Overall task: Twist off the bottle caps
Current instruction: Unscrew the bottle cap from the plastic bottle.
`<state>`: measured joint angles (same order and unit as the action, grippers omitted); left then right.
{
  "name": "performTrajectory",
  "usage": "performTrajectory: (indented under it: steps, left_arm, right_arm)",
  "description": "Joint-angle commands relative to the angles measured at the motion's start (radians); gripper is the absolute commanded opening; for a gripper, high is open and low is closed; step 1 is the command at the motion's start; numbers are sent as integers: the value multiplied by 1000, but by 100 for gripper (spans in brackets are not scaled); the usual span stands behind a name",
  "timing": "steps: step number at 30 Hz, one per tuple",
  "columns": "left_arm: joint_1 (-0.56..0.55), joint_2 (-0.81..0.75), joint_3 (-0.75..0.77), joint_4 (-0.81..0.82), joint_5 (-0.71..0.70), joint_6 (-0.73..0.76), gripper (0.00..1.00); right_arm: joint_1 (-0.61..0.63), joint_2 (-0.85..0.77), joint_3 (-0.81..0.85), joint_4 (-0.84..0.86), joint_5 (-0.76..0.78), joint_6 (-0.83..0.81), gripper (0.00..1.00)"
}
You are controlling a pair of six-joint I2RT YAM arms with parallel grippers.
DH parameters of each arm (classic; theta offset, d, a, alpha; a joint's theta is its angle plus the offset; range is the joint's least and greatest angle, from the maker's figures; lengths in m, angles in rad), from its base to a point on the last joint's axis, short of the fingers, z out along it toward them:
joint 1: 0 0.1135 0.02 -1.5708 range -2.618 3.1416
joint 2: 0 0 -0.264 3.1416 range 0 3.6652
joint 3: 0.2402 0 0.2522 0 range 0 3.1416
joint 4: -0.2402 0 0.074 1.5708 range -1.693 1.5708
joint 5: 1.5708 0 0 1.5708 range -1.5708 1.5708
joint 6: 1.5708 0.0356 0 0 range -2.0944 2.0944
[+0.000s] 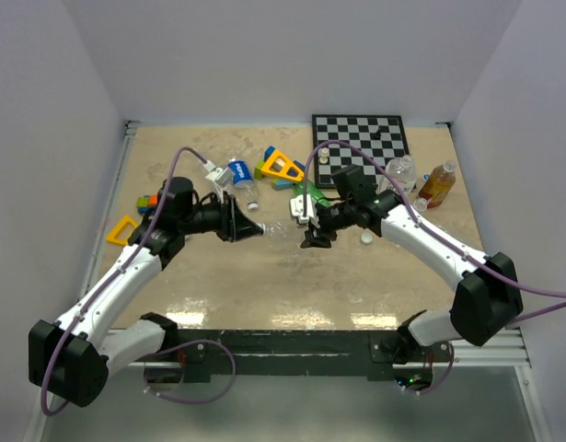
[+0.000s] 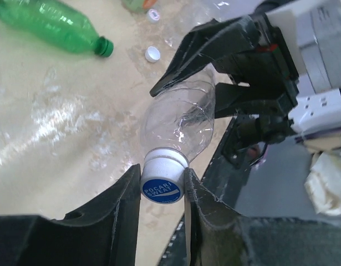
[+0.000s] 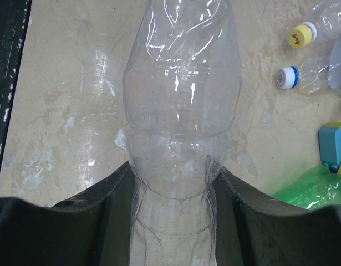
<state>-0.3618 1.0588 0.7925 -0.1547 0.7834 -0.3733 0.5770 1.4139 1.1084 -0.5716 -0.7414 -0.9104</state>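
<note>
The left gripper (image 1: 253, 228) is clenched on the cap (image 2: 162, 187), a white one with a blue printed top, one black finger (image 2: 128, 191) pressed against each side of it. That cap sits on the neck of a clear bottle (image 3: 181, 88), which lies on its side over the middle of the table (image 1: 264, 285), stretched between the two arms. The right gripper (image 3: 173, 188) is grasping the bottle from the other end, its fingers tight around the crinkled body near the base. Just beyond the right gripper, on the far side, a green bottle (image 2: 48, 25) lies flat with its green cap (image 2: 105, 47) screwed on. A loose white cap (image 1: 366, 237) rests on the tabletop a little to the right of the right wrist. Farther back, two more clear bottles lie close together, one wearing a yellow cap (image 3: 301, 35), the other a blue-ringed white cap (image 3: 286, 77). Bright toy blocks (image 1: 281, 168) are scattered at the far middle, and a chessboard (image 1: 361, 138) lies in the far right corner with an orange-tinted bottle (image 1: 439, 182) just to its right.
</note>
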Motion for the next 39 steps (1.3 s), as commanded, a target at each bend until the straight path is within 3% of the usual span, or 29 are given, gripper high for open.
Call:
performTrajectory:
  steps: [1, 8, 11, 16, 20, 23, 26, 30, 33, 39]
  left_arm:
    - [-3, -88, 25, -129, -312, -375, 0]
    - [-3, -100, 54, -154, -308, -349, 0]
    - [-2, -100, 53, -141, -299, -282, 20]
    - [4, -123, 71, -184, -265, -64, 62]
    - [7, -175, 86, -217, -230, 129, 81]
    - [7, -239, 74, -154, -219, 213, 100]
    - [7, -289, 2, -31, -133, 342, 100]
    - [6, -333, -153, 111, 74, 621, 100]
    - [4, -336, -164, 138, 105, 750, 99]
    - [-9, -247, -130, 201, 137, 804, 90]
  right_arm:
    - [3, -3, 18, 45, -18, 5, 8]
    - [4, 2, 18, 47, -16, 8, 8]
    - [4, 2, 18, 45, -15, 8, 8]
    - [3, 3, 18, 45, -16, 7, 8]
    - [3, 3, 18, 42, -18, 2, 8]
    - [4, 7, 19, 38, -21, -4, 8]
    - [4, 7, 19, 29, -29, -16, 8]
    - [4, 5, 15, 15, -42, -45, 9]
    - [4, 13, 14, -8, -62, -80, 9]
    - [4, 36, 24, -43, -82, -117, 9]
